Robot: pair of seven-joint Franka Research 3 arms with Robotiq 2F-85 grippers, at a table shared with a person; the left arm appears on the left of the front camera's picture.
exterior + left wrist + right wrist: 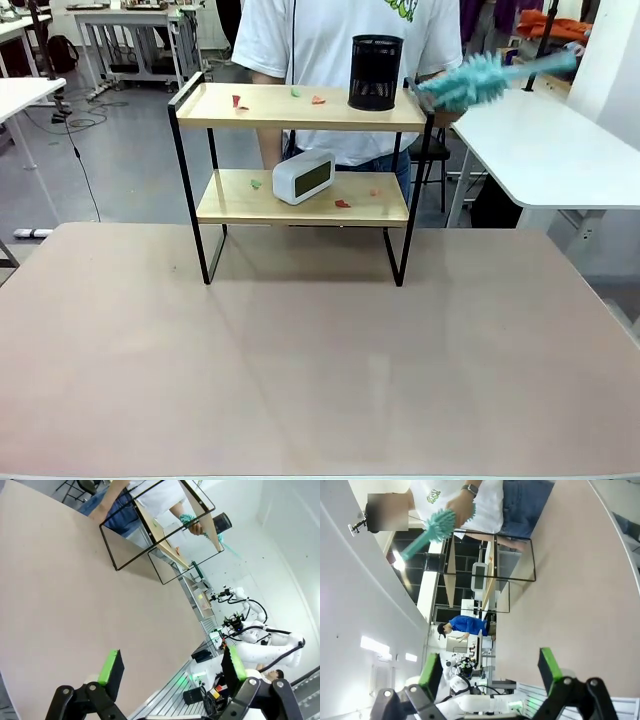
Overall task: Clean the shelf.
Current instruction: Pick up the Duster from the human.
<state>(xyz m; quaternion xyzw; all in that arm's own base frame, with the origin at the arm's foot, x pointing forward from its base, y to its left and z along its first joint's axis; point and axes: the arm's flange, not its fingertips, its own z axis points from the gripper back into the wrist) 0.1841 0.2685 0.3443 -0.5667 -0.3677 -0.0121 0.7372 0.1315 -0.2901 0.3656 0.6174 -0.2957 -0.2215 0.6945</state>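
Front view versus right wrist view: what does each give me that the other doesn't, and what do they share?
Front view: small red and green scraps on both boards, some beside the black mesh cup on the top board.
Right wrist view: the right tool, open with nothing between its pads, and a wristwatch on the person's arm.
Shared: the shelf, the white clock on its lower board, and the teal duster in the person's hand by the top board's end.
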